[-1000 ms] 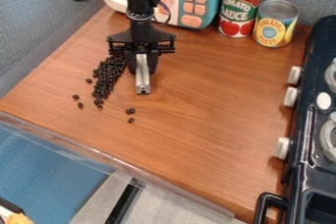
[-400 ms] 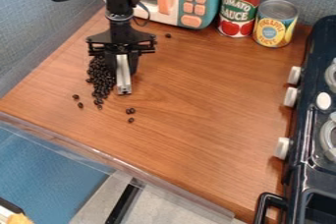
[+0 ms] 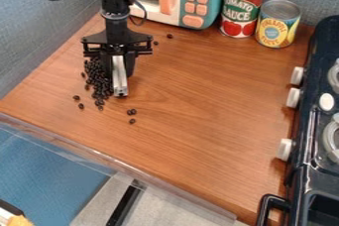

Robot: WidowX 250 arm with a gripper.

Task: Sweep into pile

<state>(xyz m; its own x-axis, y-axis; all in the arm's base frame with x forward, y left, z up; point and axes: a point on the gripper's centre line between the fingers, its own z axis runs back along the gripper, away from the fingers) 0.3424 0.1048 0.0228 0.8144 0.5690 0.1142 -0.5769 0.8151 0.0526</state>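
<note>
My black gripper's fingers are closed on a slim silver metal bar, my sweeping edge, I judge. It stands against the heap of small black beans, stove-side, probably to push them wallward. Stray beans lie apart on the brown wooden counter, needing gathering.

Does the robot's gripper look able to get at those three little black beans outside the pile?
Probably yes: the gripper is close to the three beans, with only bare wood between.
</note>
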